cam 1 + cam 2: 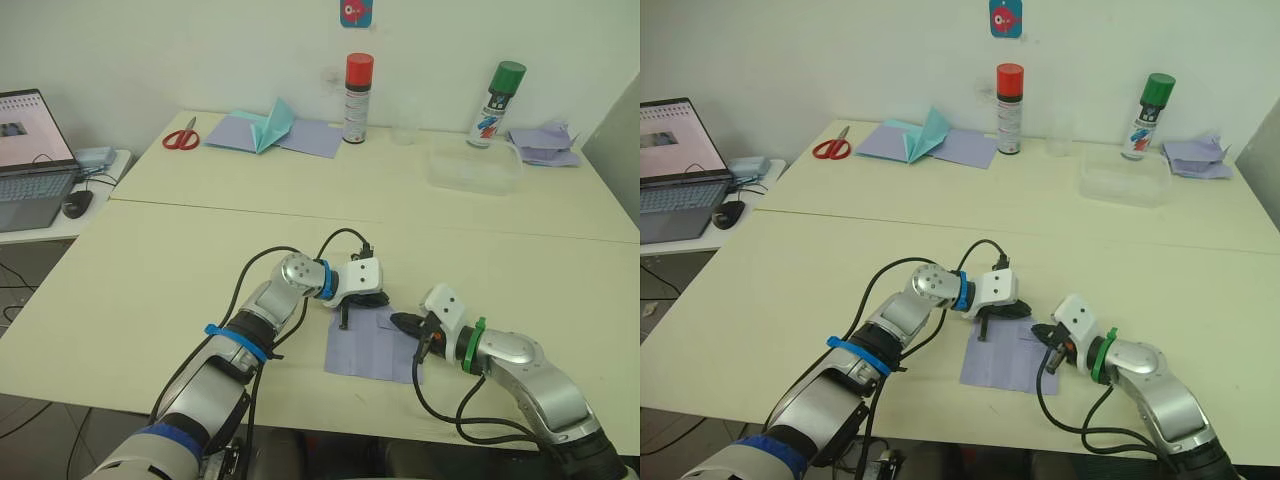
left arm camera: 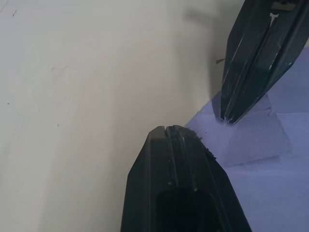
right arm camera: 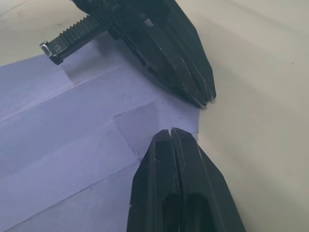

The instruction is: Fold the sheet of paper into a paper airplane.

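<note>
The sheet of paper (image 1: 372, 350) is lavender-purple and lies flat near the table's front edge, with crease lines and small folded corner flaps. My left gripper (image 1: 360, 308) is shut at its far edge, near the far right corner. Its fingertips are together near the edge of the sheet of paper (image 2: 270, 193). My right gripper (image 1: 405, 322) is shut at the far right corner. Its fingertips (image 3: 171, 133) are together at the corner of the sheet of paper (image 3: 63, 145). The paper airplane is at the table's back.
At the table's back are red scissors (image 1: 181, 138), a teal paper plane (image 1: 272, 125) on lavender sheets, a red-capped spray can (image 1: 357, 98), a green-capped can (image 1: 497, 104), a clear container (image 1: 475, 165) and a crumpled lavender pile (image 1: 545, 145). A laptop (image 1: 30, 160) sits at the left.
</note>
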